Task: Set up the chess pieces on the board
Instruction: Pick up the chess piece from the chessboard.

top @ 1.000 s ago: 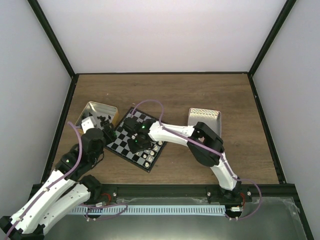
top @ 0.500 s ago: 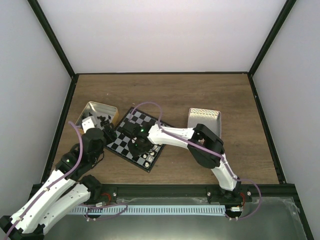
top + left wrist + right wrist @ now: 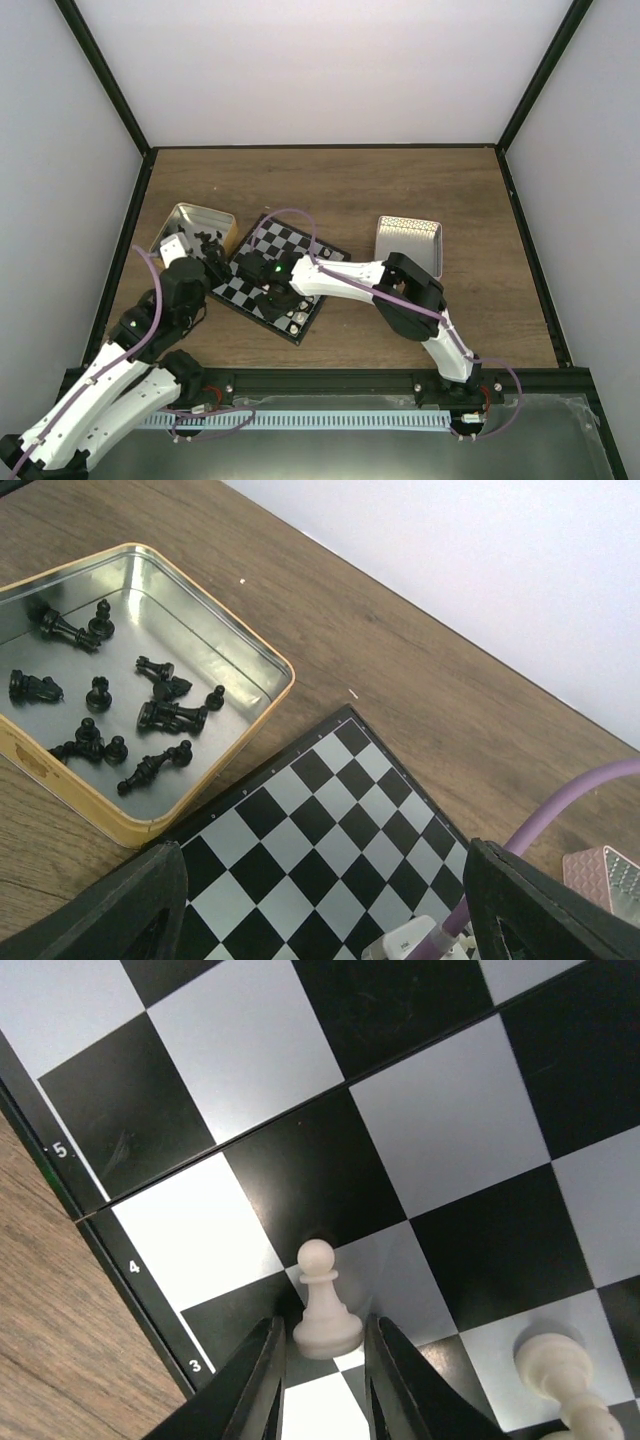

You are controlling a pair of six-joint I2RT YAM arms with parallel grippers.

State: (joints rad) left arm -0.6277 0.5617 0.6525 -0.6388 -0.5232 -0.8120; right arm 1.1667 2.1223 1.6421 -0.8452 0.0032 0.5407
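Note:
The board (image 3: 283, 243) lies tilted at the table's left centre. My right gripper (image 3: 325, 1360) is low over its left edge near rows 3 and 4. Its fingers (image 3: 255, 1390) flank the base of a cream-white pawn (image 3: 325, 1310) that stands upright across a corner where squares meet. A thin gap still shows on the left side. Another white piece (image 3: 565, 1380) stands to its right. In the top view the right gripper (image 3: 275, 293) is on the board's near-left part. My left gripper (image 3: 320, 920) hangs open over the board (image 3: 330, 810), holding nothing.
A gold tin (image 3: 285, 680) with several black pieces (image 3: 165, 715) lying in it sits left of the board; in the top view the tin (image 3: 180, 215) is at far left. A pink tray (image 3: 408, 240) lies right of the board. A few white pieces (image 3: 300, 315) stand along the board's near edge.
My right gripper has moved left across the board towards its left edge and its jaws have narrowed around the white pawn. The left arm has stayed put.

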